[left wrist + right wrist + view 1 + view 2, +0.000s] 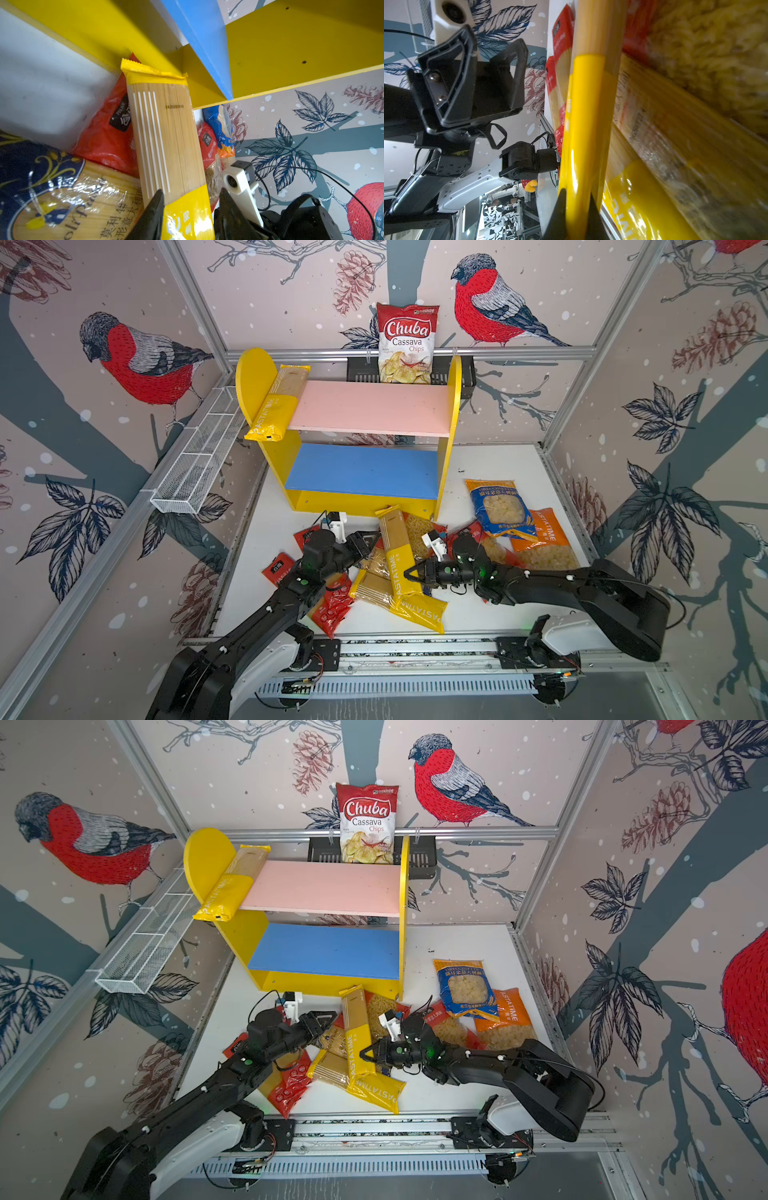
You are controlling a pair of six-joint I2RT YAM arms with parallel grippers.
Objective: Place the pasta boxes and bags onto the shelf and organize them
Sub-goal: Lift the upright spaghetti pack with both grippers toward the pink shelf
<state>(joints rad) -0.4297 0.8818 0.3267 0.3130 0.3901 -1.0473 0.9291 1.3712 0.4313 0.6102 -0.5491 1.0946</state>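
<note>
Our right gripper [408, 572] is pinching the PASTATIME spaghetti pack [392, 545], lying lengthwise toward the shelf [374, 406]. Our left gripper [371, 540] is gaping empty alongside.

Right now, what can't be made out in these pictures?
Red pack: upper part under the left arm in both top views.
Dark blue spaghetti pack: cut off by the left wrist view's edge.
Short-pasta bag: blurred, too close, right wrist view.
Chuba bag: small print too small, both top views.

Right tool [365, 1052] grips long yellow pack [356, 1019] before shelf [208, 857]; second yellow pack [226, 890] on pink board's [324, 886] left end.
</note>
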